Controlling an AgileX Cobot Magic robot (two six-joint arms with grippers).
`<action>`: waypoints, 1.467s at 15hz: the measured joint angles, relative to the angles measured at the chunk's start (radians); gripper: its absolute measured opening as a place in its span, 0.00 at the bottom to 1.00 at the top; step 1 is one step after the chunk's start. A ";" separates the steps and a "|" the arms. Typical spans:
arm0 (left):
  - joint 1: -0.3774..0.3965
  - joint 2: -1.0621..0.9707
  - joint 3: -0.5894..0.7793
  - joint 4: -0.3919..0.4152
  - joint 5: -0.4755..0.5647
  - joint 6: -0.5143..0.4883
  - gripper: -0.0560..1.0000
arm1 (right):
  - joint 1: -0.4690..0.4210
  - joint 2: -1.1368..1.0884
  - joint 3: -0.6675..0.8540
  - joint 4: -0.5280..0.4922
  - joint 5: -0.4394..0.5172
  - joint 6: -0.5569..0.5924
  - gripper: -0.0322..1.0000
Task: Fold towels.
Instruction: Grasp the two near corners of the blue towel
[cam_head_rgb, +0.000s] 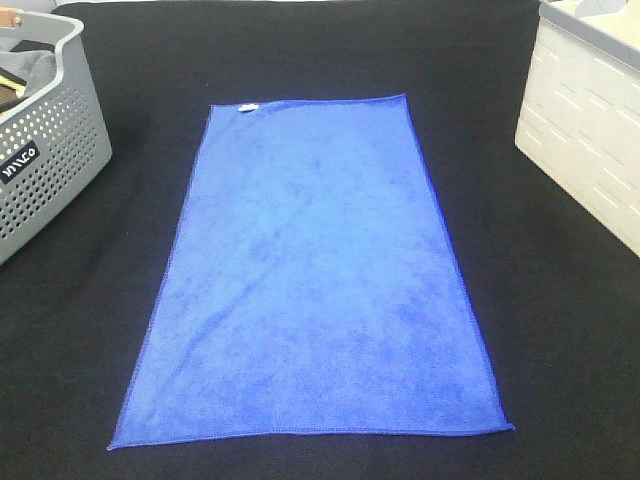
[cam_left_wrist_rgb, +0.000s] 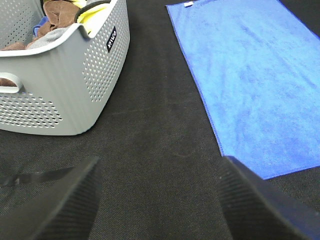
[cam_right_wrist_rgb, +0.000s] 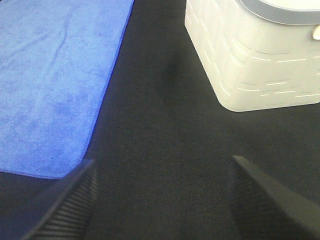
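The blue towel (cam_head_rgb: 315, 270) lies spread flat and unfolded in the middle of the black tabletop (cam_head_rgb: 300, 50), 1 single layer with its long sides running away from the robot. Its small white tag (cam_head_rgb: 248, 107) sits on the far short edge, towards the left corner. The near short edge lies close to the front of the table, and the surface shows only faint creases.

To the left of the towel, well apart from it, stands a perforated grey basket (cam_head_rgb: 50, 150) with a black label (cam_head_rgb: 20, 162) on its side. From the left wrist view it holds a heap of what look like crumpled cloths (cam_left_wrist_rgb: 60, 15) in brown, yellow and blue, though they are too bunched to tell apart. To the right, also clear of the towel, stands a white bin (cam_head_rgb: 590, 130) with slotted walls and a grey rim.

The left gripper (cam_left_wrist_rgb: 160, 175) hovers over bare tabletop between the basket and the towel's near left corner, its 2 ribbed fingers (cam_left_wrist_rgb: 65, 210) spread wide with nothing between them. The right gripper (cam_right_wrist_rgb: 162, 175) hangs over bare tabletop between the towel's near right corner and the white bin, its fingers (cam_right_wrist_rgb: 265, 200) likewise parted and holding nothing.
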 joint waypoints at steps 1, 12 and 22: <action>0.000 0.000 0.000 0.000 0.000 0.000 0.66 | 0.000 0.000 0.000 0.000 0.000 0.000 0.70; 0.000 0.000 0.000 0.000 0.000 0.000 0.66 | 0.000 0.000 0.000 0.000 0.000 0.000 0.70; 0.000 0.000 0.000 0.000 0.000 0.000 0.66 | 0.000 0.000 0.000 0.000 0.000 0.000 0.70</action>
